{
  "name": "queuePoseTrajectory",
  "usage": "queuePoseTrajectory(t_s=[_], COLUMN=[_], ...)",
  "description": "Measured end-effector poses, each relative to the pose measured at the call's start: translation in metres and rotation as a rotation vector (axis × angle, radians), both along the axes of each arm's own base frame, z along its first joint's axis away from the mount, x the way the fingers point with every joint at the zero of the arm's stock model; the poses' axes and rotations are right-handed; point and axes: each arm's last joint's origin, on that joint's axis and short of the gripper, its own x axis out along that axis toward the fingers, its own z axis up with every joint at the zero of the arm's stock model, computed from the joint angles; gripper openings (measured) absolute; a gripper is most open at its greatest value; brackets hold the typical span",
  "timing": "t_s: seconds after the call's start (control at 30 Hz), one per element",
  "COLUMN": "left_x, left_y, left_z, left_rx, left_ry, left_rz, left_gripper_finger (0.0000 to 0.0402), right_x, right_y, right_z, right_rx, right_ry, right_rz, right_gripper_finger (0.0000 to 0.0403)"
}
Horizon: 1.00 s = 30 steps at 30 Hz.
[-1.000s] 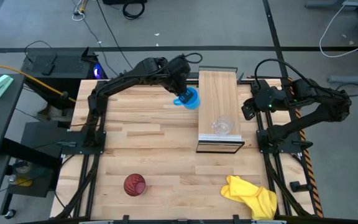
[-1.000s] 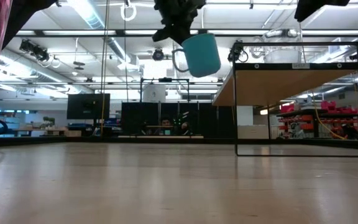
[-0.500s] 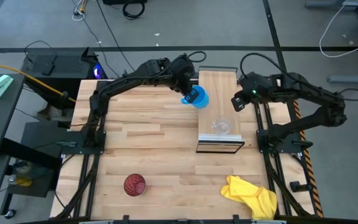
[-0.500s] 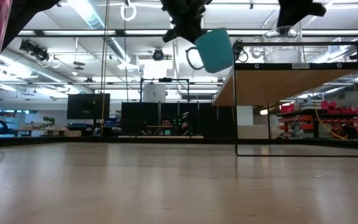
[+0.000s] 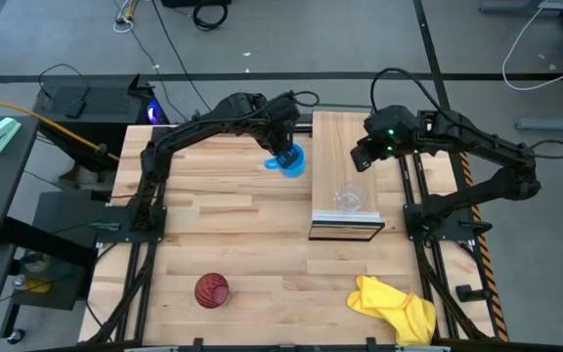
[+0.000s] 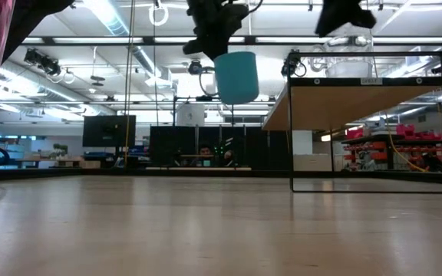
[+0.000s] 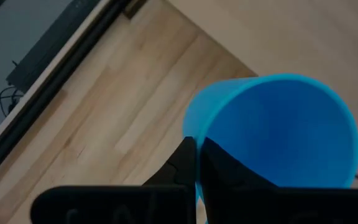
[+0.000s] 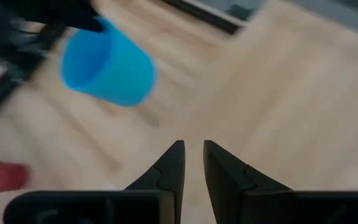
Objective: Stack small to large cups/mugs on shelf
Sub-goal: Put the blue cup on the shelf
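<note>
My left gripper (image 5: pixel 283 147) is shut on the bright blue mug (image 5: pixel 288 160) and holds it in the air just left of the shelf (image 5: pixel 343 137), about level with the shelf top in the low view (image 6: pixel 236 77). The small clear cup (image 5: pixel 348 198) stands on the shelf's near half. My right gripper (image 5: pixel 360 156) hovers over the shelf's middle, beyond the clear cup, empty, with a narrow gap between its fingers (image 8: pixel 191 155). The dark red tumbler (image 5: pixel 211 290) stands on the tabletop at the near left. My left gripper pinches the mug's wall at the rim (image 7: pixel 188 124), one finger inside the mug and one outside. The fingers come from above, pointing down. The mug hangs below them, about upright with its mouth up, lifted clear of table and shelf.
A yellow cloth (image 5: pixel 394 305) lies crumpled at the table's near right corner. The shelf's dark frame (image 6: pixel 291 123) stands on the right half of the slatted tabletop (image 5: pixel 223 215). The shelf's far half is bare wood.
My left gripper carried the mug right toward the shelf, then back left and slightly down; the mug has swung from tilted to about upright. My right gripper has moved left, from beside the shelf's right edge to over the shelf.
</note>
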Motion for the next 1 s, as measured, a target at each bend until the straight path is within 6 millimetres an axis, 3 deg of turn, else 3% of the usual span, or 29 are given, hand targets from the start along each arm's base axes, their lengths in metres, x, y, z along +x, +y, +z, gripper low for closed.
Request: queuePoseTrajectory(t_s=[0.27,0.47,0.73,1.0], left_x=[0.004,0.005,-0.004,0.002], left_y=[-0.011,-0.014,-0.023,-0.069], left_z=[-0.002,-0.002,-0.007,-0.008], left_rx=[-0.007,-0.008,-0.03,-0.047], left_ry=[0.01,0.01,0.13,0.163], left_rz=[-0.021,-0.029,-0.038,-0.126], left_gripper_finger=[0.0013,0.0011,0.0011,0.0012], right_x=[0.045,0.057,0.031,-0.02], right_y=[-0.002,-0.004,0.029,0.08], right_z=[-0.016,-0.025,-0.003,0.002], right_rx=[0.015,0.015,0.029,0.038], right_ry=[-0.009,0.03,-0.074,0.006], right_rz=[0.095,0.139,0.202,0.168], right_gripper_finger=[0.0065,0.0065,0.0065,0.0057])
